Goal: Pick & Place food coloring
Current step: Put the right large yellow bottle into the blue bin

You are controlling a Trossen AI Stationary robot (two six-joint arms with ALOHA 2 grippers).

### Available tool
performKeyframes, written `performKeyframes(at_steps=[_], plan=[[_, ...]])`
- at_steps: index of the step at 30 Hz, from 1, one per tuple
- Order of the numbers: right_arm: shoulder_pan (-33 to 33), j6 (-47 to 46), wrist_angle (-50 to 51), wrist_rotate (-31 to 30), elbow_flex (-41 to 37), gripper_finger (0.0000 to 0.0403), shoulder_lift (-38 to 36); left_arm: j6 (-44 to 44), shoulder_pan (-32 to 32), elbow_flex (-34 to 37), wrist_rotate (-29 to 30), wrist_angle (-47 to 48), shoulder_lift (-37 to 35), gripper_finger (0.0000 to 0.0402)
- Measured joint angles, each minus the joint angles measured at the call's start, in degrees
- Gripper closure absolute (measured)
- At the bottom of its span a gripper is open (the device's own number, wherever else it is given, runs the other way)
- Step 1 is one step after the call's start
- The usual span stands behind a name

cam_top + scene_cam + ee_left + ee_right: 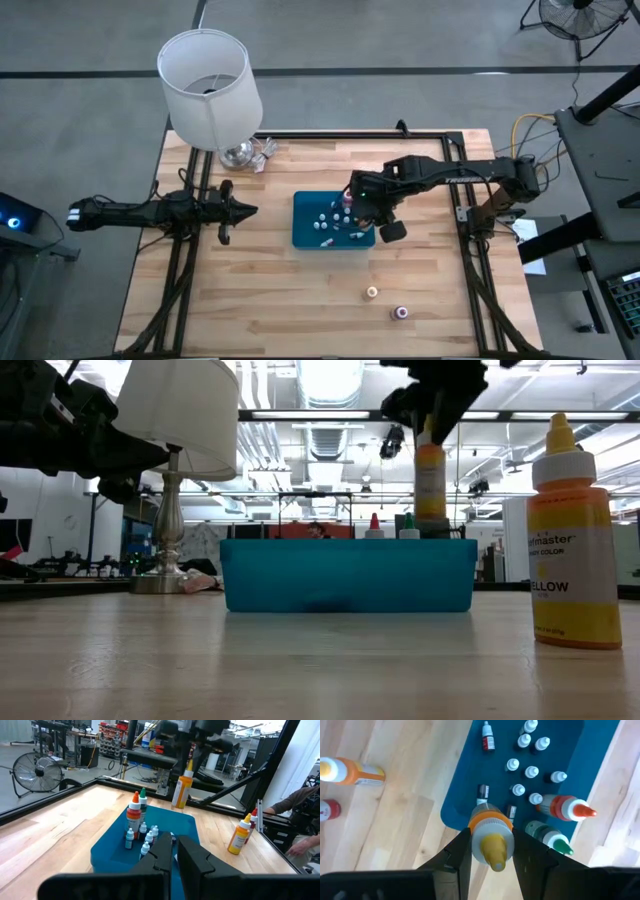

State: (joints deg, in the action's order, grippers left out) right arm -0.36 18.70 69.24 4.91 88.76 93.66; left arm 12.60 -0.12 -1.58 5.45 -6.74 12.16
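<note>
A blue tray (305, 232) stands mid-table. In it stand a red-tipped bottle (567, 808), a green-tipped bottle (551, 839) and several tiny white-capped bottles (532, 771). My right gripper (365, 208) hangs over the tray's right part, shut on a yellow-orange food coloring bottle (431, 478). A yellow bottle (572, 540) and a red-topped one (254, 818) stand on the table nearer the front edge. Left of the tray, my left gripper (238, 210) rests level and shut, holding nothing. My right gripper pinches the yellow-orange bottle between its two fingers at its top, on the pale shoulder just under the yellow cap (479, 827). The fingers (461, 854) come steeply from above. The bottle hangs upright below them, its base (431, 520) near the tray's rim.
A white-shaded lamp (210, 85) on a metal base stands at the table's far left. Black frame rails (470, 250) run along the table's sides and far edge. Bare wood lies in front of the tray. A person's arm (297, 805) shows beyond the table.
</note>
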Motion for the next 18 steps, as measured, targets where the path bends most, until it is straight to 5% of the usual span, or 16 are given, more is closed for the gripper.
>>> performKeyframes(at_steps=[18], plan=[[-1.25, 0.78, -11.3, -4.04, -12.82, 0.0298, 0.21, 0.02, 0.0, 0.0, -0.02, 0.0, 0.0, 0.04]])
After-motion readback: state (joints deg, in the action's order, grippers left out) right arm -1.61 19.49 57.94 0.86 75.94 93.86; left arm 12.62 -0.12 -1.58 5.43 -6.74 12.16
